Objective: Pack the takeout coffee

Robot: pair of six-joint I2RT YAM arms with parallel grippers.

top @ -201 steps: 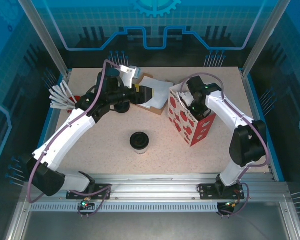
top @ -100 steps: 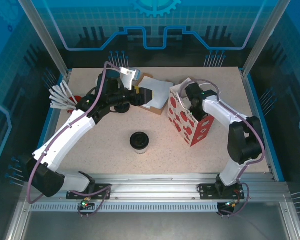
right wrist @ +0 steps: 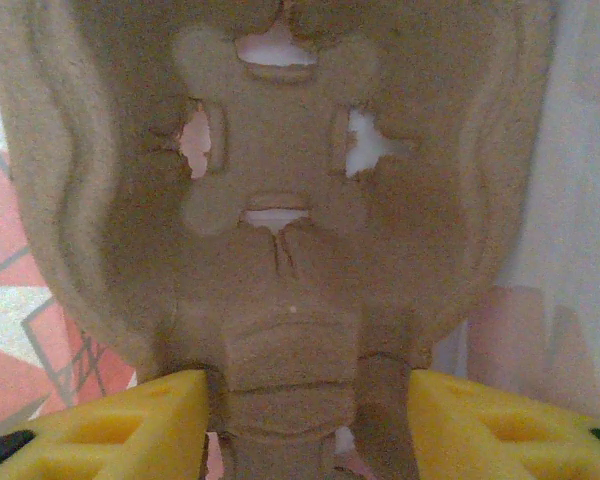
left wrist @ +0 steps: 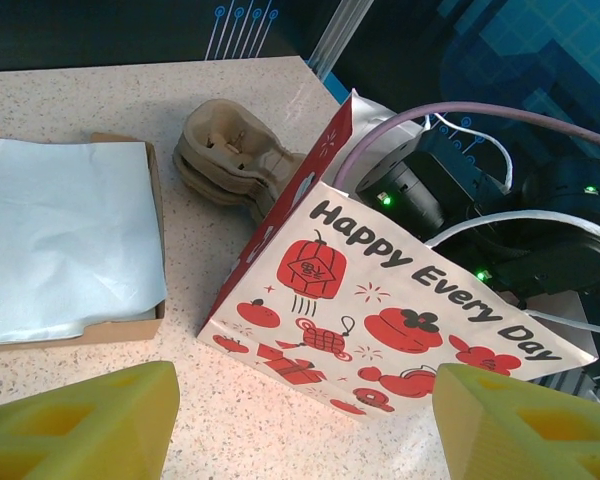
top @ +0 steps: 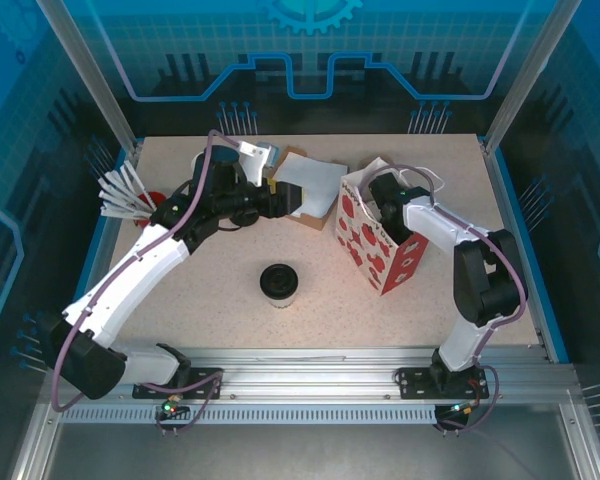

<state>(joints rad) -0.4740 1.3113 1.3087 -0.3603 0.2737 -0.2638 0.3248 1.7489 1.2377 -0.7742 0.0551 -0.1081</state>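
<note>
One coffee cup [top: 279, 297], pale w/ blk lid [top: 278, 277].

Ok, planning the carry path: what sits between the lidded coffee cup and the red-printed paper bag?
Nothing: the top view shows bare speckled tabletop between the takeout coffee and the paper bag.

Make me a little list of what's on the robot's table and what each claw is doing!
coffee cup: black lid on, standing alone on the table, not packed yet
bag: red and white, standing, top open
right claw: inside the bag, fingers either side of a brown tray; grip unclear
left claw: open, empty, facing the bag
spare trays: stacked on the table beside the bag
</note>
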